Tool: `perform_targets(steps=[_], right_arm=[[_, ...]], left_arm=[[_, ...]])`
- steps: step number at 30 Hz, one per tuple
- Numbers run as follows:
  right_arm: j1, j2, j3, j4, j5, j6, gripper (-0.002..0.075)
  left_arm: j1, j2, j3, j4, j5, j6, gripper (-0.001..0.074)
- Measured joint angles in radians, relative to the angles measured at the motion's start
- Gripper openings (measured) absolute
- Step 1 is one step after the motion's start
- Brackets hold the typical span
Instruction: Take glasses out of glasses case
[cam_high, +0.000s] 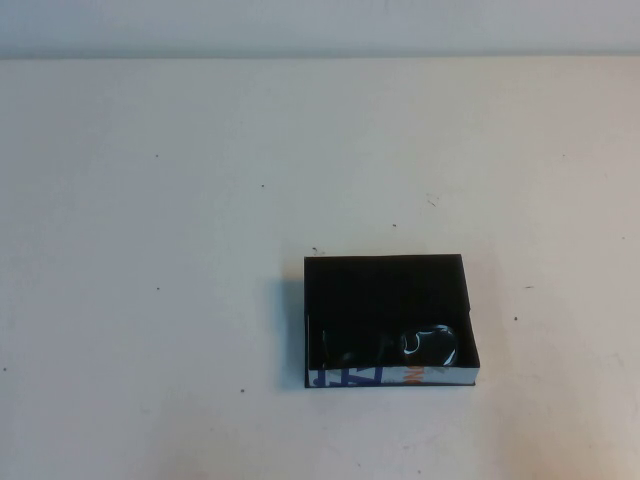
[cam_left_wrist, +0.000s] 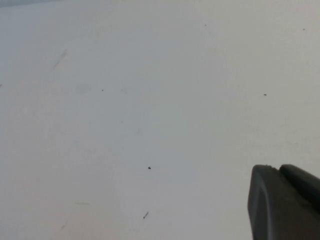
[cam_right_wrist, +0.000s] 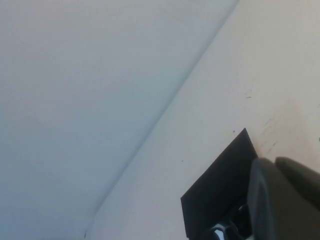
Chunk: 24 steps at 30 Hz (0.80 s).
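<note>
The glasses case (cam_high: 385, 285) is a flat open black box lying right of the table's middle, its near wall white with blue and orange print. The black glasses (cam_high: 400, 345) lie inside it against that near wall, one lens glinting. Neither gripper shows in the high view. In the right wrist view my right gripper (cam_right_wrist: 272, 161) is shut and empty, just above and beside the case (cam_right_wrist: 215, 190), with part of the glasses (cam_right_wrist: 225, 231) showing inside. In the left wrist view my left gripper (cam_left_wrist: 277, 169) is shut and empty over bare table, away from the case.
The white table (cam_high: 160, 300) carries small dark specks. Its far edge meets a pale wall (cam_high: 320, 25), which also shows in the right wrist view (cam_right_wrist: 75, 100).
</note>
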Motion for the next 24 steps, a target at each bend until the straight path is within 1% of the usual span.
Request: perform_targets(steps=[5,7,10,14,19,22,24], right_arm=[[0.000,0.000,0.000,0.006,0.000,-0.014,-0.0020],[0.000,0.000,0.000,0.006,0.029,-0.081,-0.0020],[0.000,0.000,-0.061,0.001,0.160,-0.244,-0.0020],[0.000,0.099,-0.232,-0.061,0.325,-0.343,-0.0020],[0.000,0.380,-0.513,-0.198,0.508,-0.526,-0.0020],[0.000,0.551,-0.668,-0.219,0.548,-0.681,-0.0020],[0.000,0.658,-0.765,-0.216,0.542,-0.739,-0.0020]], left_arm=[[0.000,0.000,0.000,0.000,0.000,0.000,-0.0004],[0.000,0.000,0.000,0.000,0.000,0.000,-0.0004],[0.000,0.000,0.000,0.000,0.000,0.000,-0.0004],[0.000,0.000,0.000,0.000,0.000,0.000,-0.0004],[0.000,0.000,0.000,0.000,0.000,0.000,-0.0004],[0.000,0.000,0.000,0.000,0.000,0.000,-0.0005],[0.000,0.000,0.000,0.000,0.000,0.000,-0.0005]])
